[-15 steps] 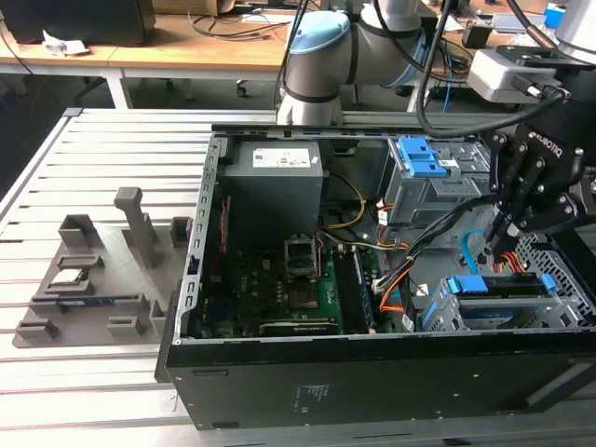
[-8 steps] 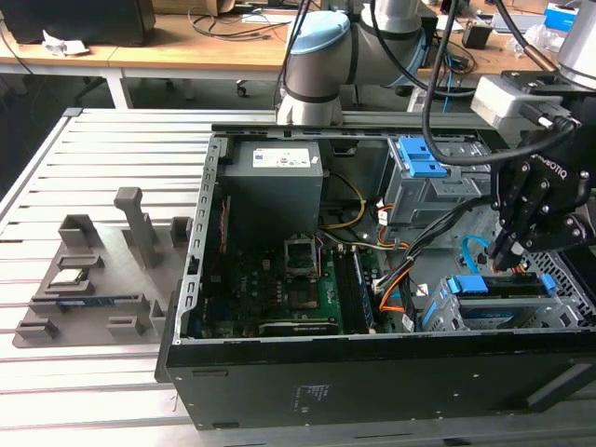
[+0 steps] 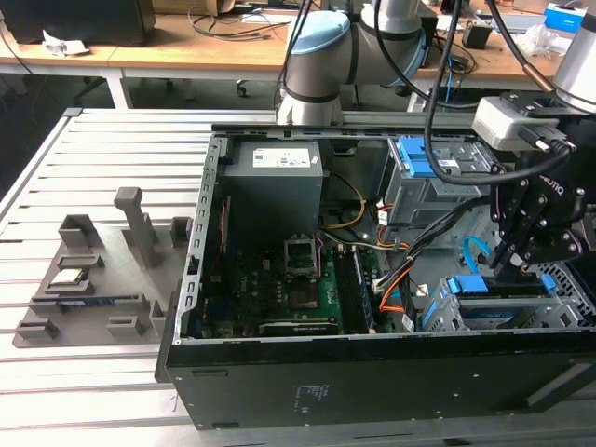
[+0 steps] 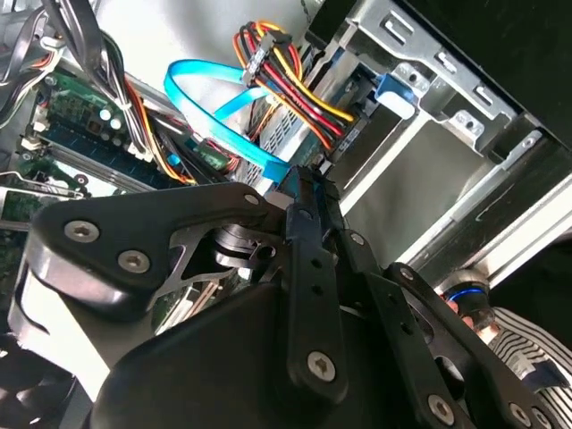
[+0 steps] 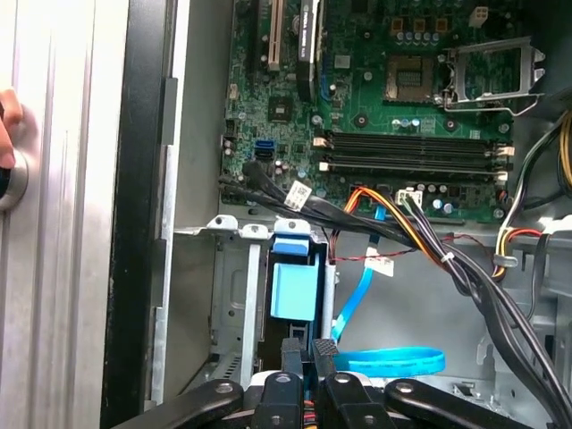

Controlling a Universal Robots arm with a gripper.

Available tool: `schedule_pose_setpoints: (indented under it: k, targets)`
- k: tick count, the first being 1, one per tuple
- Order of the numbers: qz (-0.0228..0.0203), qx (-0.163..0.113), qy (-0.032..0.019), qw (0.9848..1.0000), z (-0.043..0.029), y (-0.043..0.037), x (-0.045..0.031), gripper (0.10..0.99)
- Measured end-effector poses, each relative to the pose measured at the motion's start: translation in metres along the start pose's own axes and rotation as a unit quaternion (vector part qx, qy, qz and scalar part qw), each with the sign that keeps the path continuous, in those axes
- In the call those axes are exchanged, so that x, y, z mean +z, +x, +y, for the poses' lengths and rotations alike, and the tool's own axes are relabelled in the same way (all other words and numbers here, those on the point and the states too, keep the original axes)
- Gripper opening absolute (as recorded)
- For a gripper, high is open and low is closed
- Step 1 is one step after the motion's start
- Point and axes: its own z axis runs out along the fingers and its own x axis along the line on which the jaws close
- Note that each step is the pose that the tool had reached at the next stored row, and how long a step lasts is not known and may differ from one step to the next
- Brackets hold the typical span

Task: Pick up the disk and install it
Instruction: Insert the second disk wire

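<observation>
An open computer case (image 3: 372, 372) is being shown lying on its side on the slatted metal counter (image 3: 93, 149), and every place below is being given relative to that case. The pincer (image 3: 518, 250) is being held inside the case, at the end towards the exterior view's right, directly over the drive cage (image 3: 447, 312) near the case's front wall. Its black fingers (image 5: 304, 357) are being kept drawn close together, seemingly pinched on the black middle of the disk's frame, although the contact itself is hidden by the linkage. The disk is being seen standing on edge in that cage, its black and blue frame rising above the cage's metal rim. A light blue flat cable (image 5: 393, 360) is being seen looping on the case floor beside the cage, and bundled black, red and yellow wires (image 4: 295, 80) are being seen running past it. The green motherboard (image 3: 279, 289) is being seen covering the case's middle, with the grey power supply (image 3: 275, 182) at the rear wall. A grey parts fixture (image 3: 93, 270) is lying on the counter outside the case.
</observation>
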Motion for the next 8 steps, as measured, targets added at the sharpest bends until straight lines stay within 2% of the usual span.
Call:
schedule_pose_setpoints:
  k: [8]
  targets:
    - [0.0002, 0.0, 0.0, 1.0, -0.0065, 0.0001, 0.0041, 0.161]
